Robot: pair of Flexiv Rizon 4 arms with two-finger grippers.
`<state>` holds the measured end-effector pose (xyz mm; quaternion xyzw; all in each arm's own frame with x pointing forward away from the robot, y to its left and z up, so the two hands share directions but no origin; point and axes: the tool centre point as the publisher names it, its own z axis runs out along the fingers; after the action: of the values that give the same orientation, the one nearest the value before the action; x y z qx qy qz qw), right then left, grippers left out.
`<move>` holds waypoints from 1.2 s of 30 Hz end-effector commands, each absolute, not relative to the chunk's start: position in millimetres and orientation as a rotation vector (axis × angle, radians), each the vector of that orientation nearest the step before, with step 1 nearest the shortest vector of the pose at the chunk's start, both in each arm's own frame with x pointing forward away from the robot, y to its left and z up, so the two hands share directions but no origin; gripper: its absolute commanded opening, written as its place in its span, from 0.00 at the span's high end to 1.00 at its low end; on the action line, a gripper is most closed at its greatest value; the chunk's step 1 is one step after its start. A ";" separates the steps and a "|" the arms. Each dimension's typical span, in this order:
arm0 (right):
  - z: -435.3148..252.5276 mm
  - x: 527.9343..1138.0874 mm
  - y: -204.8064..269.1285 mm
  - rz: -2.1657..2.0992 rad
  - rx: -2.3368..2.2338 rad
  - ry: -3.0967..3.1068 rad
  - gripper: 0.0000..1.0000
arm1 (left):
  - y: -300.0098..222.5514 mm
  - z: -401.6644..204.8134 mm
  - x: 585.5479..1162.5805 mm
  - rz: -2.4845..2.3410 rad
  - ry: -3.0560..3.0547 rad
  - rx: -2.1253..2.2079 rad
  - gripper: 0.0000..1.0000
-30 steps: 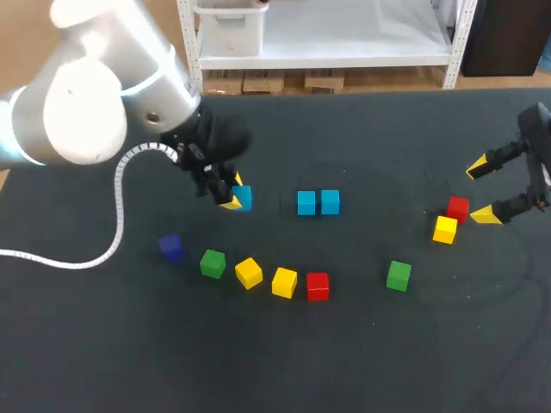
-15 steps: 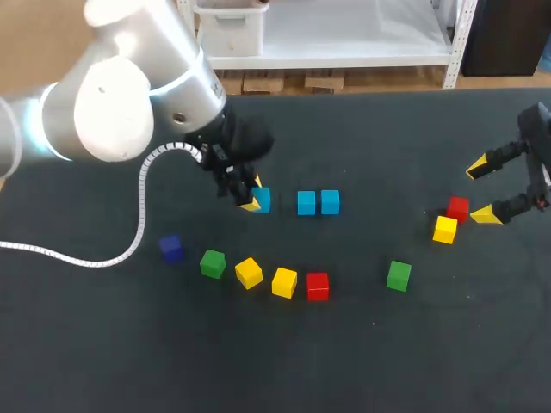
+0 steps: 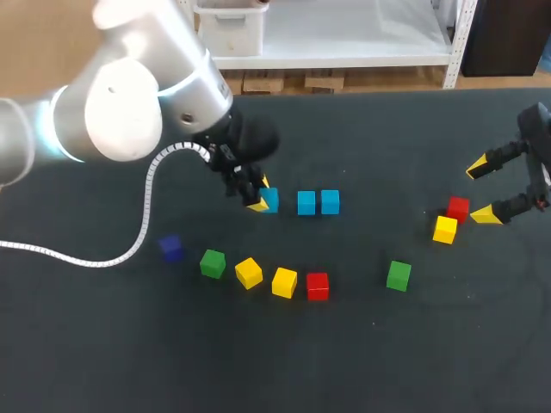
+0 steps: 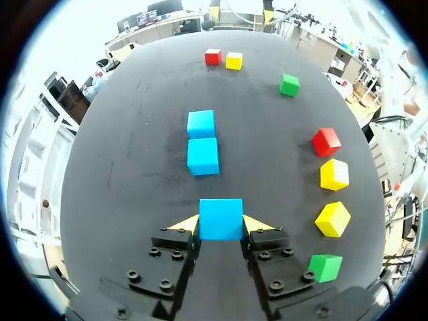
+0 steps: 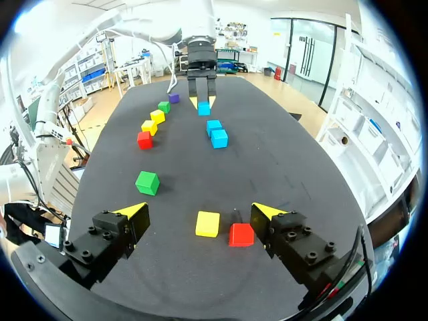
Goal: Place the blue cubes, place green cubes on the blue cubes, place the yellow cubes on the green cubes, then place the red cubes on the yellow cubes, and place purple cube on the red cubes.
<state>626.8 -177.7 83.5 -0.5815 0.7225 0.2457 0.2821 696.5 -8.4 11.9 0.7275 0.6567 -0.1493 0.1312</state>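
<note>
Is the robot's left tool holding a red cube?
No, the left tool is shut on a blue cube, pressing it from both sides.

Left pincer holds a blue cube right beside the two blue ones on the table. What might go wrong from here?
1. The blue cube in the left pincer sits close to the nearest placed blue cube; setting it down carelessly may nudge that one out of line.
2. The right pincer stands open close to a red cube and a yellow cube; a sideways move there may knock them.
</note>
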 end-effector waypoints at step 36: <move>82.8 627.4 -177.6 0.660 -1.557 1.932 0.00 | -28.8 -3.8 708.6 -0.418 1.947 2.104 1.00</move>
<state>626.9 -177.7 83.5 -0.5815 0.7224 0.2458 0.2821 705.4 -28.0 -2.7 0.7210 0.6668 -0.1420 0.1243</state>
